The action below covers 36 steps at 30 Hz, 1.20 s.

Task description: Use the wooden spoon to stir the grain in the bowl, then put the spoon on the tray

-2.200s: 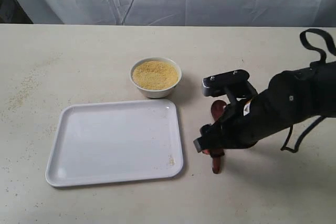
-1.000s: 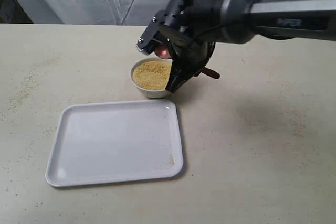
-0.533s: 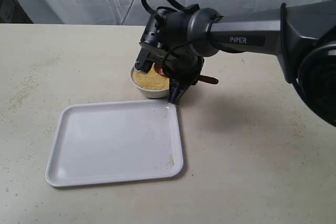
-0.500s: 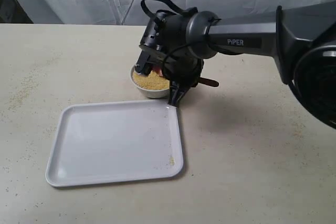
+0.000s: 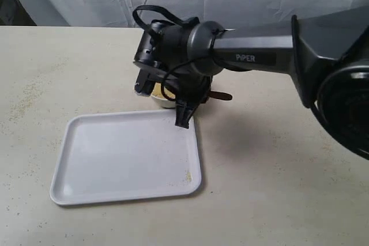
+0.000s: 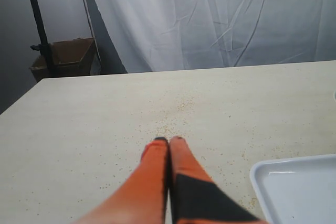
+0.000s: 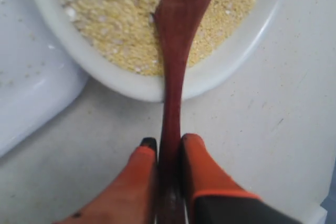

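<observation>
Stirring is in hand: wooden spoon (image 7: 181, 35), pinched by right gripper (image 7: 165, 142), is dipped in grain (image 7: 121, 19); circling strokes are needed.

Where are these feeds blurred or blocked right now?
Right wrist view: the right gripper is soft, the wooden spoon and grain sharper. Left wrist view: the left gripper blurs toward the frame edge, table crisp. Exterior view: evenly lit, but the right arm hides most of the bowl.
</observation>
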Motion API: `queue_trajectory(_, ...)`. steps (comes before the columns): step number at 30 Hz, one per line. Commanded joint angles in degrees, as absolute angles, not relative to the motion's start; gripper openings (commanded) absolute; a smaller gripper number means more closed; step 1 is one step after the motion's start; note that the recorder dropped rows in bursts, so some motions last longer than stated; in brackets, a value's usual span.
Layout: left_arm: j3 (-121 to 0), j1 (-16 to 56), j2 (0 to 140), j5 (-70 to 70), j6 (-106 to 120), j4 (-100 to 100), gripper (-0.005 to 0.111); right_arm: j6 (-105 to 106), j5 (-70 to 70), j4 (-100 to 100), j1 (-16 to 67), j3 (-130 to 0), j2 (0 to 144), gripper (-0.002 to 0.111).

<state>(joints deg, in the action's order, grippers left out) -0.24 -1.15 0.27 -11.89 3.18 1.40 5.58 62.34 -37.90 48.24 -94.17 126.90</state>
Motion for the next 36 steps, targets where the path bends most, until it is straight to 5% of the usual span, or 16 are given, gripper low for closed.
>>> queue_trajectory(1, 0.00, -0.84, 0.00, -11.39, 3.12, 1.62, 0.000, 6.01, 65.79, -42.03, 50.30, -94.60, 125.56, -0.001)
queue_trajectory(36, 0.00, -0.84, 0.00, -11.39, 3.12, 1.62, 0.000, 5.47, 65.10, -47.23, 47.86, -94.60, 128.77, -0.001)
